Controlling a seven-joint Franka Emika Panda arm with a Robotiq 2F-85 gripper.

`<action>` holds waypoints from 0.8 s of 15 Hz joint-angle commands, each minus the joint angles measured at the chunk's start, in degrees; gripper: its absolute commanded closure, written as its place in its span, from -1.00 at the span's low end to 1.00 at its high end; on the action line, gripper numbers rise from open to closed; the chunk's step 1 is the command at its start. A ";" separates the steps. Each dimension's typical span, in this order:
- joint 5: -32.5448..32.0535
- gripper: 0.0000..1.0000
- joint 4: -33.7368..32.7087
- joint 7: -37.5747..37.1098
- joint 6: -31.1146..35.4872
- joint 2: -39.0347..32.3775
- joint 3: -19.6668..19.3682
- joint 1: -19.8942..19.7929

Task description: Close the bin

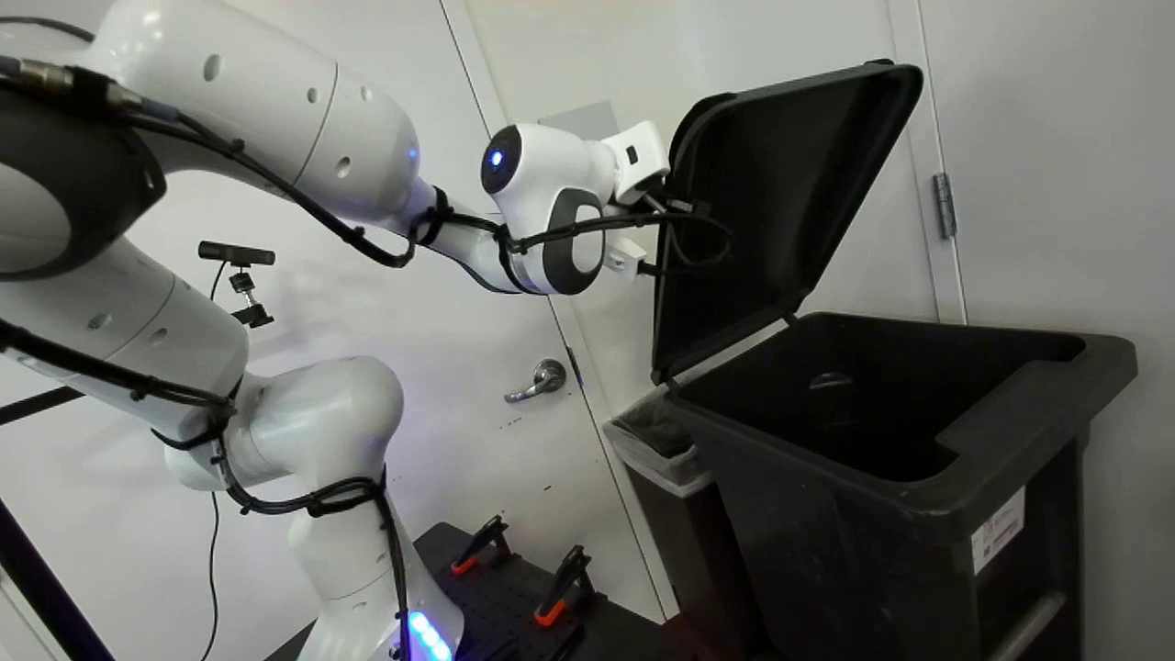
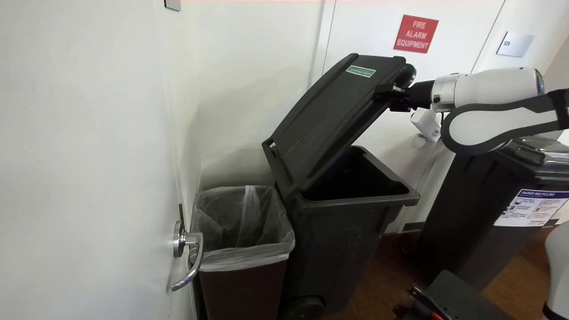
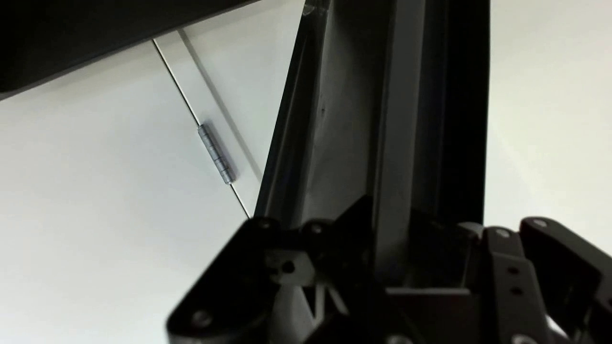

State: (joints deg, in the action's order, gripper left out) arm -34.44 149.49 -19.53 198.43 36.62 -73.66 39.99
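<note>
The bin is a dark grey-black wheelie bin, also in an exterior view. Its hinged lid is raised and tilted, and the dark inside of the bin shows. The lid's outer face carries a green-and-white label. My gripper is at the lid's upper free edge, one finger on each side of it. In the wrist view the lid's rim runs down between the fingers of the gripper, which look closed on it. In an exterior view the fingertips are hard to see against the black lid.
A smaller bin with a clear liner stands beside the bin, close to a door handle. A dark paper-recycling bin stands on the other side, below the arm. A black platform with clamps is at the robot's base. Walls and doors stand behind.
</note>
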 commanded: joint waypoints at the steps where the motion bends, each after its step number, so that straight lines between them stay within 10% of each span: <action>1: 11.27 0.95 -0.83 11.02 -0.45 3.48 -0.79 2.45; 12: 22.27 0.95 0.59 22.46 -0.25 8.68 -7.69 6.52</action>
State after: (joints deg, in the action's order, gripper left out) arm -15.51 151.96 -0.09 198.32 46.22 -79.47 44.07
